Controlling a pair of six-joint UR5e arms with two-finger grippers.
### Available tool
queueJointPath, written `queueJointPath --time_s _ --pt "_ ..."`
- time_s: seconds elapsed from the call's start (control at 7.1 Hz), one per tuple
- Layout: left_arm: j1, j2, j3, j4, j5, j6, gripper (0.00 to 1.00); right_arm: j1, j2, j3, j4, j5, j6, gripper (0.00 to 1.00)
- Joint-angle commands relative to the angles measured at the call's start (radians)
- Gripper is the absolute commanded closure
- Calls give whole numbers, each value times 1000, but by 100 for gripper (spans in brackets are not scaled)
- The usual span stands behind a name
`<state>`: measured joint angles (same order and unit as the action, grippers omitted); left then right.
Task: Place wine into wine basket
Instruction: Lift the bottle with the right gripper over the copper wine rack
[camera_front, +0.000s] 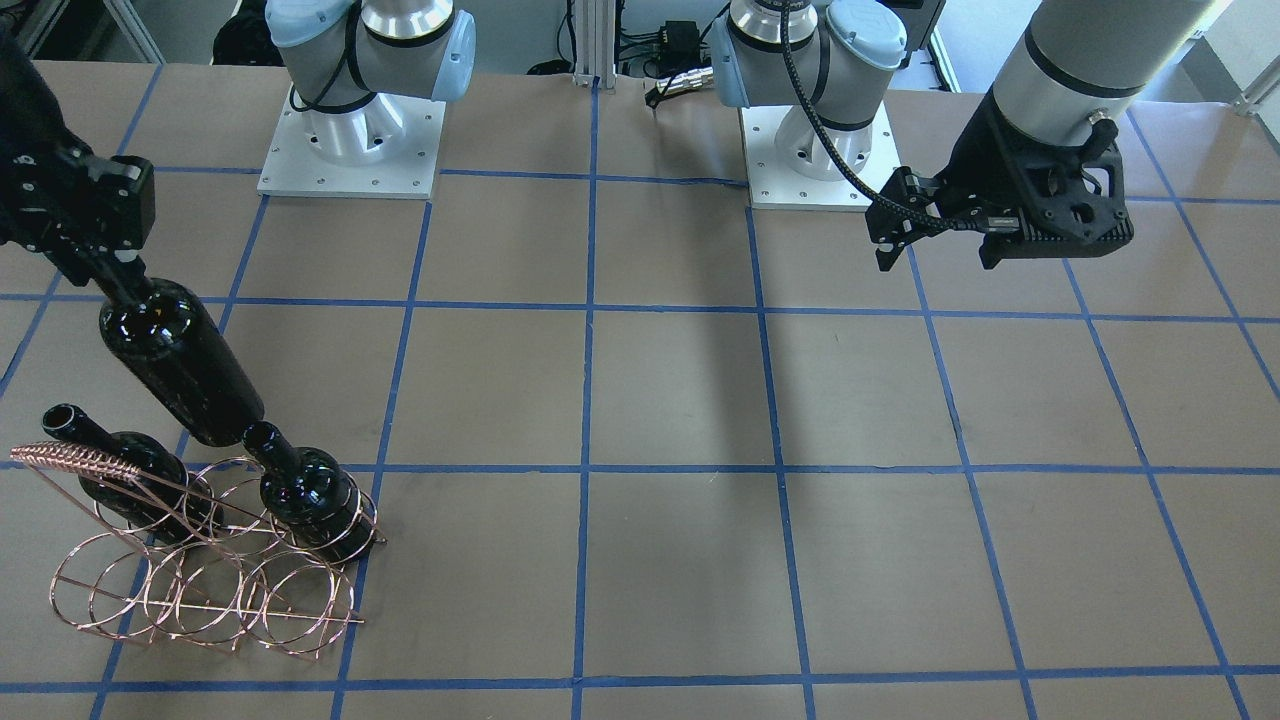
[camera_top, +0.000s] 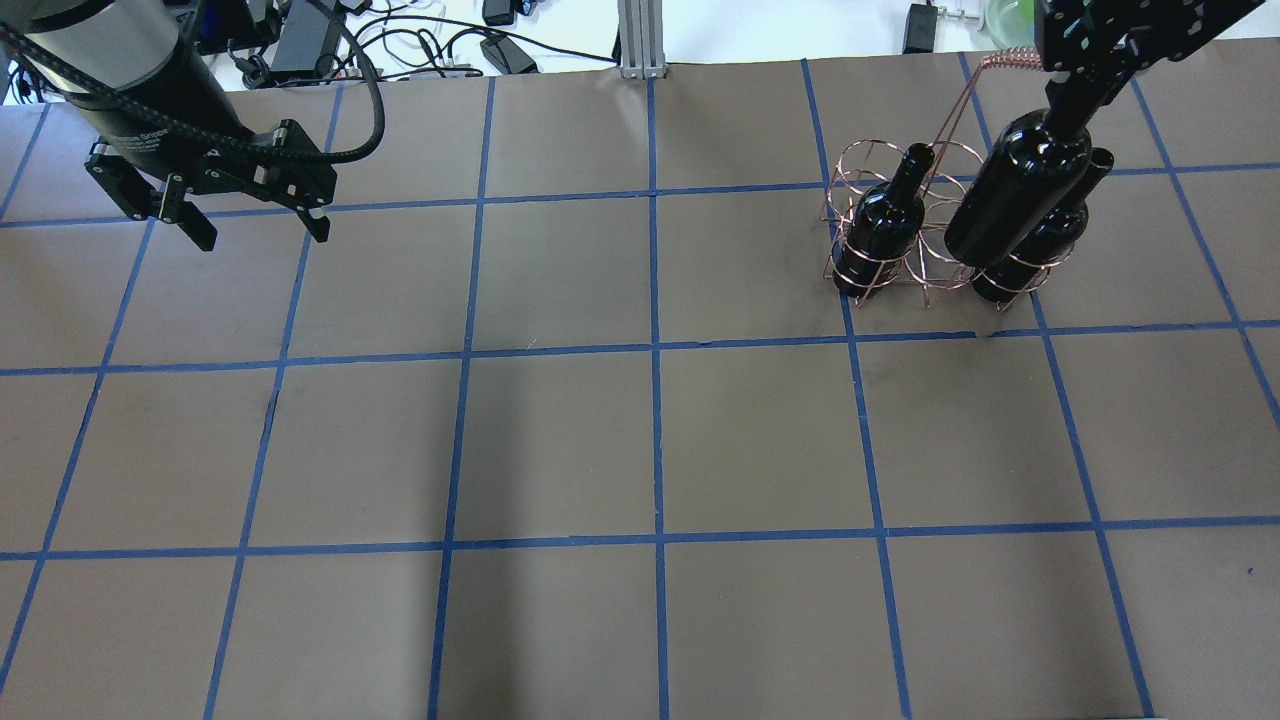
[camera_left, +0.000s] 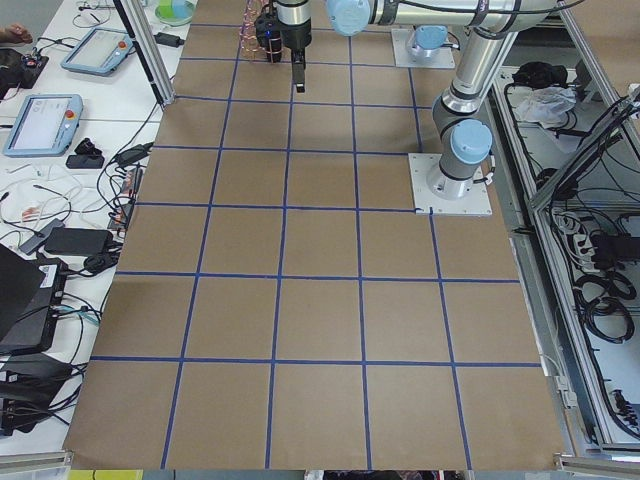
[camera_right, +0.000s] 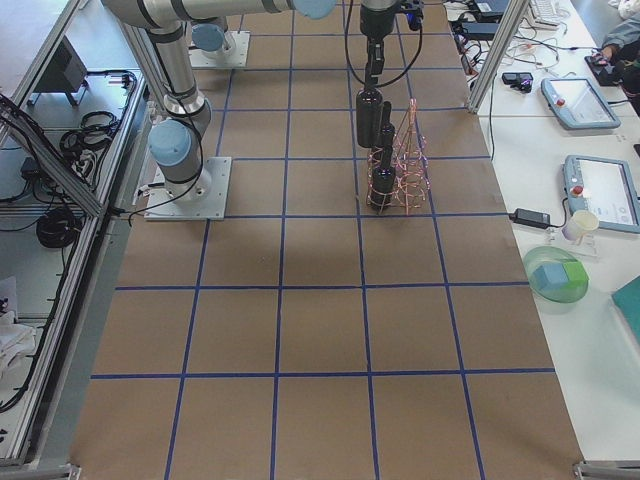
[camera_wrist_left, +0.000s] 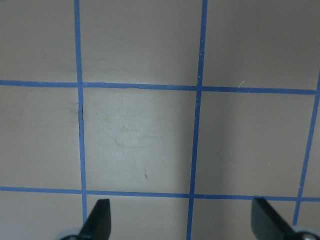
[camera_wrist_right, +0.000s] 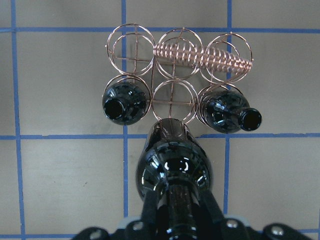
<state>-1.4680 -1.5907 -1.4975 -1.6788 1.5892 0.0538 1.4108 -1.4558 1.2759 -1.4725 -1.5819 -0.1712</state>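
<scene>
Wine (camera_front: 180, 360) neck clamped in right gripper (camera_wrist_right: 177, 215) over wine basket (camera_front: 200, 590); left gripper (camera_top: 262, 236) spread (lettering (camera_top: 148, 138) unreadable).

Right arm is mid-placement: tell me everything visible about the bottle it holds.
The wine is a glossy near-black glass bottle, unlabelled, with rounded shoulders. The right hand grips its neck, hiding the mouth. It hangs base-down, roughly upright, clear of the table, close to the wine basket, in line with the empty middle ring between a seated bottle and a second seated bottle. It is not yet seated; whether it touches a neighbour is unclear.
</scene>
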Motion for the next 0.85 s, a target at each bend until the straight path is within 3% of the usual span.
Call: queueJointPath --time_s 0.0,0.7 --pt "-2 0 -1 -4 0 0 0 -3 67 -30 -61 -4 -57 99" --pt "-2 0 -1 -4 -2 0 0 -7 135 -18 -134 -4 -100 98"
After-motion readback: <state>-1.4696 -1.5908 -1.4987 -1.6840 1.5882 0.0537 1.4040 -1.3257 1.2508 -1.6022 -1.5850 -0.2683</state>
